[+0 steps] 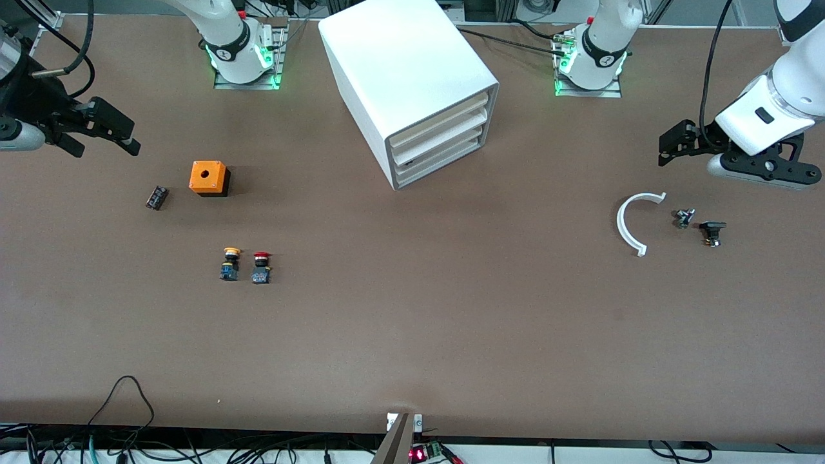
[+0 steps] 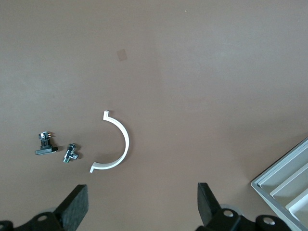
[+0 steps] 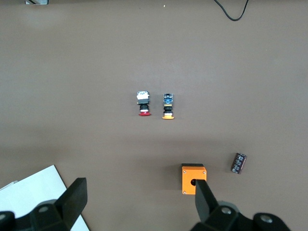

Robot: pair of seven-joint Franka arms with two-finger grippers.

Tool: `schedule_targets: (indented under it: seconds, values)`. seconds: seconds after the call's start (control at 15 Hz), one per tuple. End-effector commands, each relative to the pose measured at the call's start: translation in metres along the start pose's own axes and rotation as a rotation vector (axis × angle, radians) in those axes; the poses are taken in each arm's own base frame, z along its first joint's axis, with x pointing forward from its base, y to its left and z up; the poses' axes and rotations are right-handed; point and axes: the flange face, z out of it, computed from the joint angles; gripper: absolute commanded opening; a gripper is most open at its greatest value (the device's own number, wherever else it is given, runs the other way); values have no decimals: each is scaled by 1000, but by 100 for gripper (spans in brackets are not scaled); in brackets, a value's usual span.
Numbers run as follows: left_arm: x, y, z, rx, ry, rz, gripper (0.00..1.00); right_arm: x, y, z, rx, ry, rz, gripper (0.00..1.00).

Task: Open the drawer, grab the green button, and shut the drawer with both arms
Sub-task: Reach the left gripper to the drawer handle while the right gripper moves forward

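The white cabinet stands at the robots' edge of the table, midway between the two bases. All three of its drawers are shut. The drawer is the lowest of them. The green button is out of view. My left gripper is open and empty over bare table at the left arm's end, near a white arc. In the left wrist view the gripper hangs over bare table, with the cabinet's corner at the frame's edge. My right gripper is open and empty at the right arm's end; its wrist view shows an orange box beside one finger.
A yellow-capped button and a red-capped button lie side by side, nearer the front camera than the orange box. A small black cylinder lies beside the box. A small metal part and a black part lie beside the arc.
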Motion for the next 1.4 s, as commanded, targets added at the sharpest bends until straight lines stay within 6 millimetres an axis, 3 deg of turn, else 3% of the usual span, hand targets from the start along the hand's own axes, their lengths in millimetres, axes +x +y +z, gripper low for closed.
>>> schedule_targets:
  seconds: [0.0, 0.27, 0.33, 0.53, 0.67, 0.87, 1.2, 1.33]
  values:
    - [-1, 0, -7, -18, -1, -5, 100, 0, -1, 1, -11, -4, -3, 99]
    - [-1, 0, -8, -18, 0, -11, 100, 2, 7, -12, -6, 17, -10, 99]
    - [0, 2, -9, -22, 1, -10, 100, 5, 3, 9, -17, -20, -3, 99]
    - [-7, 17, -10, -29, -66, 21, 100, 12, 7, 36, -39, -59, 14, 99]
    - [-11, 38, -8, -34, -163, 67, 100, 14, 7, 47, -47, -81, 6, 99]
    - [-17, 68, 1, -163, -265, 128, 100, 21, 7, 84, -69, -143, 1, 99]
    - [-3, 99, 52, -447, -409, 225, 100, 39, 1, 132, -77, -162, -14, 99]
    - [13, 111, 84, -599, -432, 299, 100, 42, -6, 146, -77, -173, -5, 99]
